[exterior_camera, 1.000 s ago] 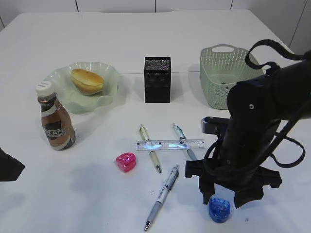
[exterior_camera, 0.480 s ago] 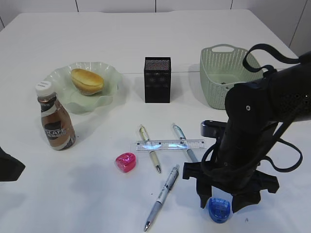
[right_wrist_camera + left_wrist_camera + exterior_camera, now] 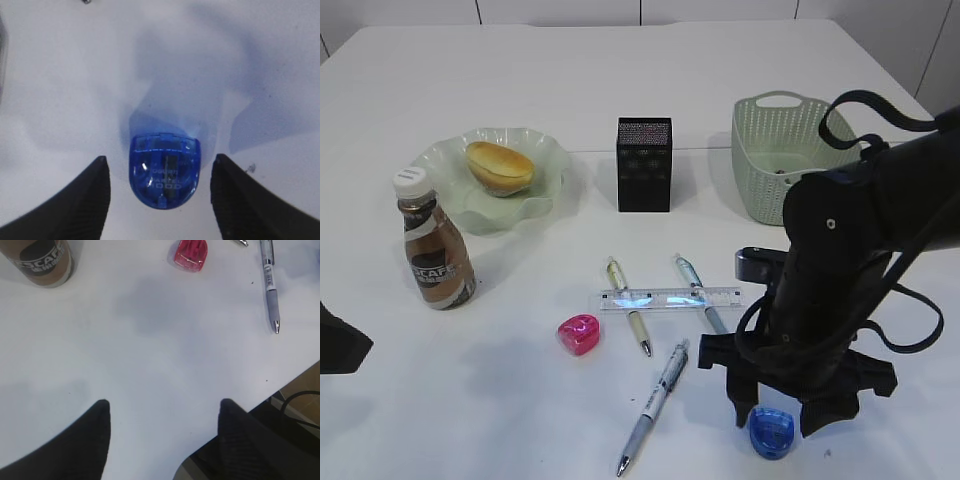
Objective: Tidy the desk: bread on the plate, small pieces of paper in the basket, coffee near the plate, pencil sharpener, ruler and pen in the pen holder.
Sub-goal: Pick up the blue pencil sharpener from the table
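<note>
A blue pencil sharpener [image 3: 772,433] [image 3: 164,170] lies on the desk [image 3: 520,400] at the front right. My right gripper [image 3: 777,425] [image 3: 160,159] is open, one finger on each side of it, apart from it. My left gripper [image 3: 164,402] hangs open over bare desk at the front left edge. A pink pencil sharpener [image 3: 579,333] [image 3: 189,252], the clear ruler [image 3: 670,298] and three pens [image 3: 655,405] lie mid-desk. The bread [image 3: 500,166] sits on the plate [image 3: 548,150], with the coffee [image 3: 435,245] beside it. Small pieces of paper are out of view.
The black mesh pen holder [image 3: 644,165] stands at the back centre, and the green basket [image 3: 760,160] at the back right. The ruler rests across two of the pens. The desk's front edge runs close under my left gripper.
My right gripper has sunk a little, so its fingers now straddle the blue sharpener more closely. Everything else is still.
</note>
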{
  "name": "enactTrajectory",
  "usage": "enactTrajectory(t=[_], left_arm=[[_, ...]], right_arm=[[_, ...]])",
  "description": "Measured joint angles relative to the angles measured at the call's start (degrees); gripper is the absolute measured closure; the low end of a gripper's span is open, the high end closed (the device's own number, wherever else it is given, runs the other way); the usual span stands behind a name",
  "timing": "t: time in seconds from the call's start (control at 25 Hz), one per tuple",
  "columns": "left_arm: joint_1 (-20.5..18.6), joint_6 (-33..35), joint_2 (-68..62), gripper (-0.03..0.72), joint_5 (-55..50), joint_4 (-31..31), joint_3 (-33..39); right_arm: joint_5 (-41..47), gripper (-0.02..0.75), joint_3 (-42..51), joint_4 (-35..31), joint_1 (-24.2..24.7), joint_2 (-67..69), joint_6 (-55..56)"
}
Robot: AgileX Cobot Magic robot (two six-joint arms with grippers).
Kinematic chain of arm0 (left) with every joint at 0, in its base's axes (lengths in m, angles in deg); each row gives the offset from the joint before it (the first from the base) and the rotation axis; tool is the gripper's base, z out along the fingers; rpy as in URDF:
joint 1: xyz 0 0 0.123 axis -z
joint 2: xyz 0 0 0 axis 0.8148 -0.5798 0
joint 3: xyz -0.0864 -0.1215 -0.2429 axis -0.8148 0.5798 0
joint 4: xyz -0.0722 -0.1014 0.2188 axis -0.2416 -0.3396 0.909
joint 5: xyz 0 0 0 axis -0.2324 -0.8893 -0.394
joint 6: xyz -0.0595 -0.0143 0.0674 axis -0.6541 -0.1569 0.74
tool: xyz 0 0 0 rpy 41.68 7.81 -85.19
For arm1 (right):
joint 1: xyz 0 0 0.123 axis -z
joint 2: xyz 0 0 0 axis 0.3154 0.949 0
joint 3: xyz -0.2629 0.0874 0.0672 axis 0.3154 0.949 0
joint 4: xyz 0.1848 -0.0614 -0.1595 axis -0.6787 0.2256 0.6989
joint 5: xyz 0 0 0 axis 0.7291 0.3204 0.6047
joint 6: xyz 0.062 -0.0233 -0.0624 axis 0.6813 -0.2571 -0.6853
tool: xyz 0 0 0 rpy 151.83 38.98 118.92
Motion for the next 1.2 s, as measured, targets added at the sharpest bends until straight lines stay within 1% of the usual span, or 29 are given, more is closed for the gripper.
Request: enactTrajectory(t=[0.16, 0.96, 1.12, 1.2], left_arm=[[0.0, 0.0, 0.0, 0.214, 0.0, -0.1, 0.0], [0.0, 0.0, 0.0, 0.214, 0.0, -0.5, 0.0], [0.0, 0.0, 0.0, 0.214, 0.0, -0.5, 0.0], [0.0, 0.0, 0.0, 0.214, 0.0, -0.5, 0.0]], right_arm=[[0.1, 0.242, 0.0, 0.8, 0.0, 0.0, 0.8], [0.4, 0.244, 0.0, 0.8, 0.0, 1.7, 1.0], [0.3, 0.296, 0.0, 0.8, 0.0, 2.2, 1.0], [0.2, 0.341, 0.0, 0.8, 0.0, 2.2, 1.0]])
